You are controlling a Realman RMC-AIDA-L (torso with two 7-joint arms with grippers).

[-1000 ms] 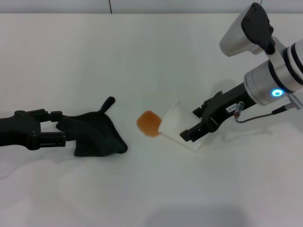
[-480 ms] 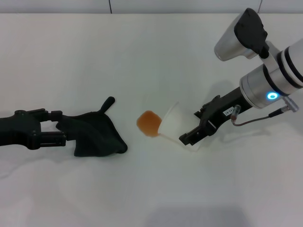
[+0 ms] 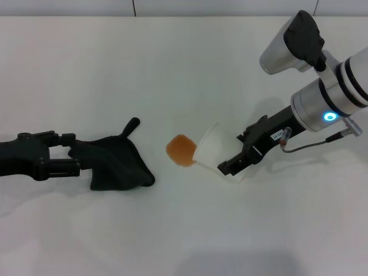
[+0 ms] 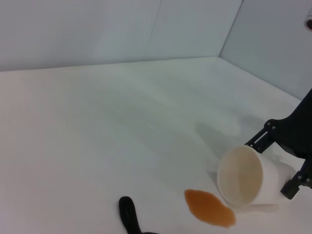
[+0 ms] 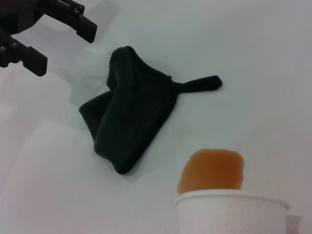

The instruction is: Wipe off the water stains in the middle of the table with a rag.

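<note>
The right gripper (image 3: pixel 230 165) pinches the tipped cup (image 3: pixel 214 150) beside the stain (image 3: pixel 181 149); the rag (image 3: pixel 118 163) sits beyond the left gripper's (image 3: pixel 73 160) spread fingers; more could spill.

My left arm lies low and nearly level, reaching in from the left edge of the head view. My left gripper (image 3: pixel 70 160) has its fingers spread, one above the other, apart and short of the rag (image 3: pixel 118 163). My right arm descends from the upper right, its silver wrist bearing a lit blue ring. My right gripper (image 3: pixel 233 164) points down and leftward, fingers closed on the tipped paper cup (image 3: pixel 214 150).
</note>
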